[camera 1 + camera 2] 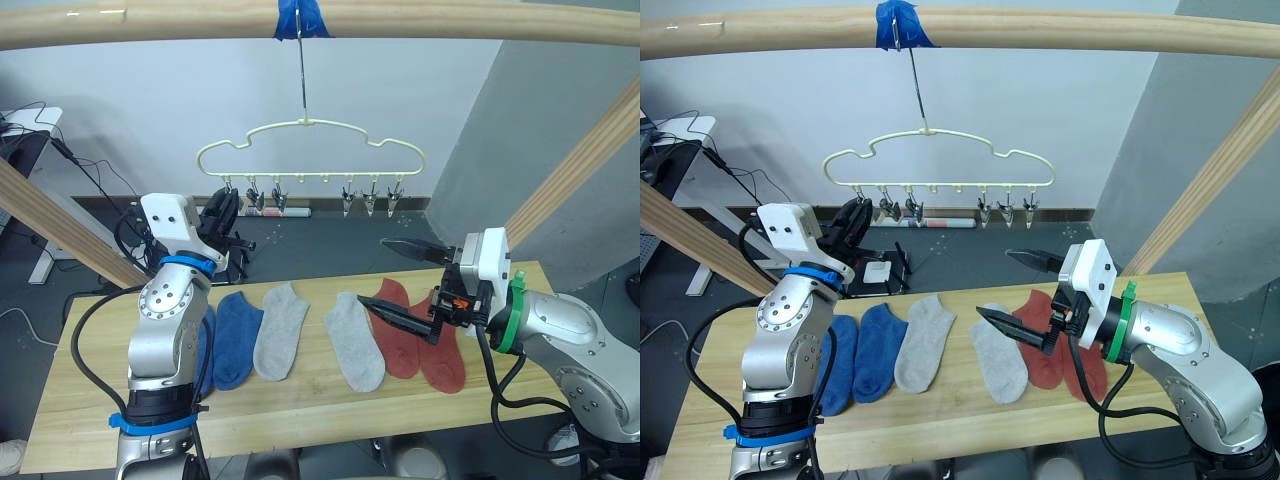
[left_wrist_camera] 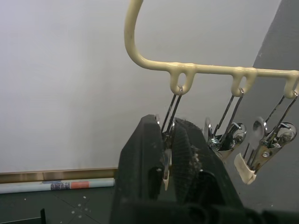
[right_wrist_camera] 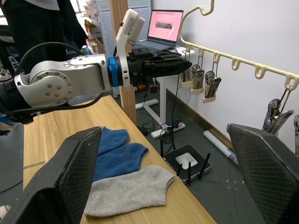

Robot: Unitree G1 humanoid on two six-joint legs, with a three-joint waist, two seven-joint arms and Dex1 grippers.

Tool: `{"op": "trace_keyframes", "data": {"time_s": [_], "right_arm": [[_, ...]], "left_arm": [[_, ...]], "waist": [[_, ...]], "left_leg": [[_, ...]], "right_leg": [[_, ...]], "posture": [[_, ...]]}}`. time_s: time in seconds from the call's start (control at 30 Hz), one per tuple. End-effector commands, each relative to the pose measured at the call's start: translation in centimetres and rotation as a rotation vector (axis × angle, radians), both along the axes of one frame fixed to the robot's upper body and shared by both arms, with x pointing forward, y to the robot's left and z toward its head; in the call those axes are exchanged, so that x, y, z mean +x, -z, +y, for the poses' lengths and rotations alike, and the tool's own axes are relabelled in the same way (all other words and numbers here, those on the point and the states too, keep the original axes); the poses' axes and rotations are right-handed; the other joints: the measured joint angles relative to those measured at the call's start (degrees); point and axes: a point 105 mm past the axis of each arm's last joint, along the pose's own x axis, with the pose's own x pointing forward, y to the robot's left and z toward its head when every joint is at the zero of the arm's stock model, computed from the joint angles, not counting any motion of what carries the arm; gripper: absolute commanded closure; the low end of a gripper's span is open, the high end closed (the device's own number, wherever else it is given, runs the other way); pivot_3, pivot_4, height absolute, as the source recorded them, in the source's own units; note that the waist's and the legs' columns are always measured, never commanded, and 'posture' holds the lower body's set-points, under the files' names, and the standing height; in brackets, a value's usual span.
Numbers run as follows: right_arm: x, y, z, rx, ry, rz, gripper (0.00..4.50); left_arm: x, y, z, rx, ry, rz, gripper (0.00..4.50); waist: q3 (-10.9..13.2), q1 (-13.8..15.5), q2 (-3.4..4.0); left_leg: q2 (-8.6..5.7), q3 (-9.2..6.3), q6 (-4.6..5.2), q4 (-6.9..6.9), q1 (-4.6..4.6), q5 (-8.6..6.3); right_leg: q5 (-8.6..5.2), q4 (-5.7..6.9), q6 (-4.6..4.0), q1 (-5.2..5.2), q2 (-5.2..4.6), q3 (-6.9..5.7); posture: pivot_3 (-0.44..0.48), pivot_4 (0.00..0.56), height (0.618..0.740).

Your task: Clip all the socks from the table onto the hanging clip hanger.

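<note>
table: light wooden plank table [image 1: 300, 405], six socks in a row
room: grey wall behind
my left gripper [image 2: 169, 140]: raised, pinching the pale-yellow wire clip hanger's [image 1: 310, 150] end clip
my right gripper [image 1: 405, 283]: spread wide, empty, over the rust red socks [image 1: 440, 350]

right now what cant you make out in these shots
- Outermost blue sock: partly hidden behind the left arm in the eye views.
- The clip between the left gripper fingers: its mouth is covered by the pads in the left wrist view, so squeezed open or not is unclear.
- Clip hanger: hook cut off by the left wrist view's top edge.
- Right gripper: open, holding nothing.
</note>
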Motion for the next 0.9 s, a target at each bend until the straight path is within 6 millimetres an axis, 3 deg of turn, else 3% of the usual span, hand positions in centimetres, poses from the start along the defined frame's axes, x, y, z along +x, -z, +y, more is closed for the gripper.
{"op": "trace_keyframes", "data": {"time_s": [0.03,0.13,0.23,0.33,0.43,0.53,0.6,0.77,0.9], "right_arm": [[-0.4,-0.3,0.1,0.005,-0.005,-0.029,0.00],[-0.2,0.5,-0.2,-0.022,0.021,-0.019,0.00],[2.2,3.7,-2.8,-0.147,0.252,0.026,0.00],[3.0,6.5,-5.1,-0.199,0.426,0.095,0.00],[3.4,8.1,-6.4,-0.222,0.543,0.118,0.00],[4.3,11.7,-8.8,-0.240,0.748,0.215,0.00],[4.6,13.0,-9.8,-0.239,0.840,0.246,0.00],[4.7,16.8,-10.6,-0.272,0.954,0.335,0.00],[4.9,18.6,-10.7,-0.243,1.017,0.405,0.00]], "left_arm": [[-0.4,-1.3,0.0,0.033,0.003,-0.051,4.47],[-0.5,-1.2,0.0,0.041,0.006,-0.048,4.47],[-0.9,-1.2,-0.1,0.052,0.012,-0.048,4.47],[-1.3,-1.2,-0.4,0.073,0.033,-0.044,4.47],[-1.4,-1.3,-0.6,0.078,0.042,-0.044,4.47],[-1.5,-1.5,-0.8,0.088,0.050,-0.046,4.47],[-1.6,-1.5,-0.8,0.088,0.053,-0.046,4.47],[-1.6,-1.5,-0.9,0.085,0.058,-0.038,4.47],[-1.6,-1.5,-1.0,0.086,0.062,-0.037,4.47]], "waist": [[0.0,0.0,0.00],[0.0,0.0,0.00],[0.0,0.1,-0.01],[0.0,0.2,-0.02],[0.0,0.1,-0.01],[0.1,0.1,-0.05],[0.2,0.1,0.00],[0.3,0.1,0.12],[0.4,0.1,0.18]], "left_leg": [[0.00,0.00,0.00,0.00,0.00,0.00],[0.00,0.00,0.00,0.00,0.00,0.00],[0.00,0.00,0.00,0.01,0.00,0.00],[-0.04,0.01,-0.01,-0.01,-0.01,0.00],[-0.03,0.03,-0.01,-0.01,-0.01,0.00],[-0.02,0.05,-0.01,0.00,0.04,0.01],[-0.02,0.01,-0.01,-0.01,0.04,0.01],[-0.03,0.07,-0.01,-0.01,0.05,0.01],[-0.02,0.06,-0.01,-0.04,0.04,0.01]], "right_leg": [[0.00,0.01,0.00,0.00,0.00,0.00],[0.00,0.01,0.00,0.00,0.00,-0.01],[0.00,0.02,0.00,0.00,-0.01,0.00],[0.00,0.01,0.00,-0.02,-0.07,-0.01],[0.00,0.03,0.00,-0.03,-0.07,0.02],[0.00,0.08,0.01,-0.03,-0.05,0.04],[0.00,0.10,0.00,-0.03,-0.04,0.03],[0.00,0.10,0.01,-0.03,-0.05,0.07],[0.00,0.08,0.01,-0.04,-0.05,0.06]], "posture": [[-0.246,0.248,0.740],[-0.246,0.248,0.740],[-0.234,0.255,0.740],[-0.225,0.269,0.740],[-0.222,0.275,0.740],[-0.218,0.282,0.740],[-0.213,0.287,0.740],[-0.212,0.289,0.740],[-0.212,0.289,0.740]]}}
